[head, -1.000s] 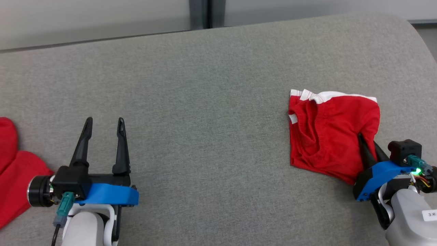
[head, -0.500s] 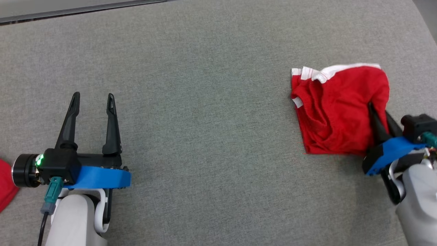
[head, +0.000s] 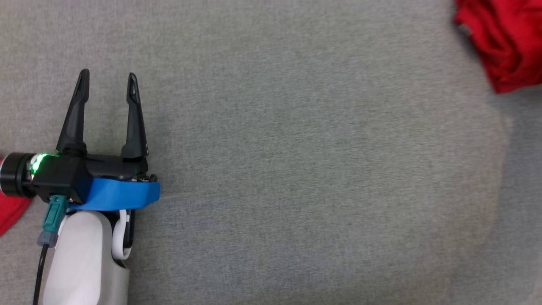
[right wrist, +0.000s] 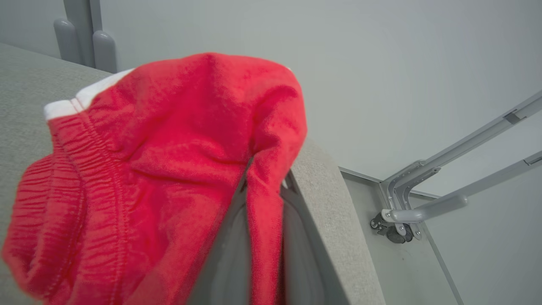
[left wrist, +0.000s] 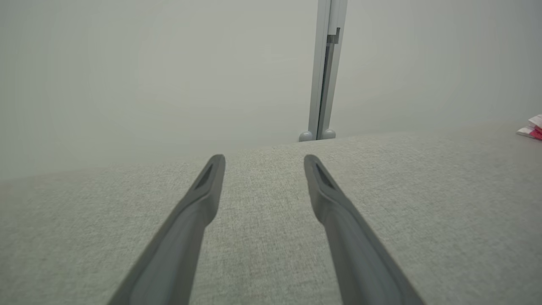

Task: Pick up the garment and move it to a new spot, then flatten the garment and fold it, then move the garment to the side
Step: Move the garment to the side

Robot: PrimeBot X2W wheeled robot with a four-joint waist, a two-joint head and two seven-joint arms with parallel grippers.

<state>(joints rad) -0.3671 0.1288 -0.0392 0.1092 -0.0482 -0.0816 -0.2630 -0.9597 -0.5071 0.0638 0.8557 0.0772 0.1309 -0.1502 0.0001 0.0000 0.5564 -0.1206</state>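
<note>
Red garment (right wrist: 161, 140) sits pinched in my right gripper (right wrist: 266, 186) (white trim (right wrist: 63, 108) showing). My left gripper (head: 108, 80) hovers spread wide, empty.

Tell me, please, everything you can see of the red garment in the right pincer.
The garment is soft red knit cloth with a gathered, ribbed waistband and a white band at one edge. It is bunched and creased, not flat. The right pincer is shut on a fold of it. It lies over the grey padded surface; whether it touches that is unclear.
</note>
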